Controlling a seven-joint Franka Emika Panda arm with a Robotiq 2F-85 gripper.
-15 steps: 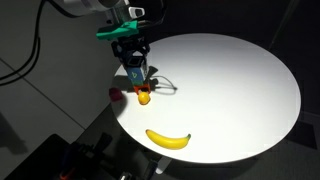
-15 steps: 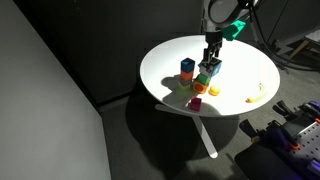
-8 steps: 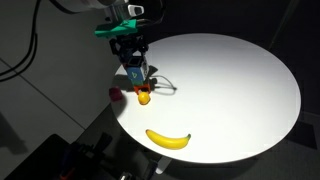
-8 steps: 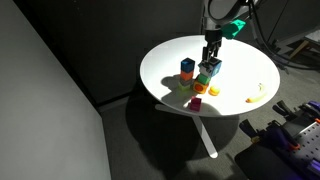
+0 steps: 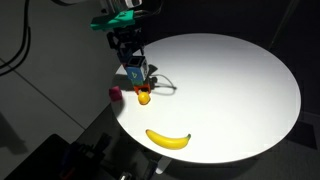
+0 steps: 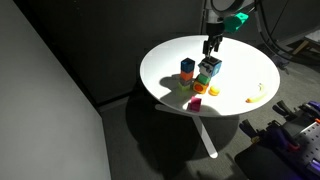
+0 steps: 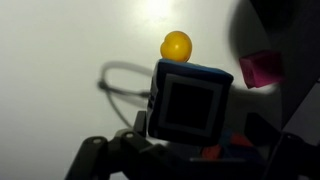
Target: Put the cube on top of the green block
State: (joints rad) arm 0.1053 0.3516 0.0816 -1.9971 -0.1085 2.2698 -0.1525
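The dark cube with light panels [image 6: 210, 67] sits on top of a small stack, with the green block [image 6: 203, 79] right under it and a red-orange block [image 6: 199, 88] below. The cube also shows in an exterior view [image 5: 136, 71] and in the wrist view [image 7: 190, 100], where it hides the green block. My gripper [image 6: 213, 46] hangs just above the cube, open and empty. It also shows in an exterior view [image 5: 128, 45], and in the wrist view [image 7: 195, 165] its fingers stand apart on either side of the cube.
On the round white table [image 5: 230, 80] are an orange ball [image 5: 144, 97], a pink block [image 5: 116, 94], a banana [image 5: 168, 138] and the shadow of a thin cable loop [image 7: 125, 80]. A blue block [image 6: 187, 67] stands on a second small stack beside the cube.
My gripper has risen straight up. The cube stays on the stack.
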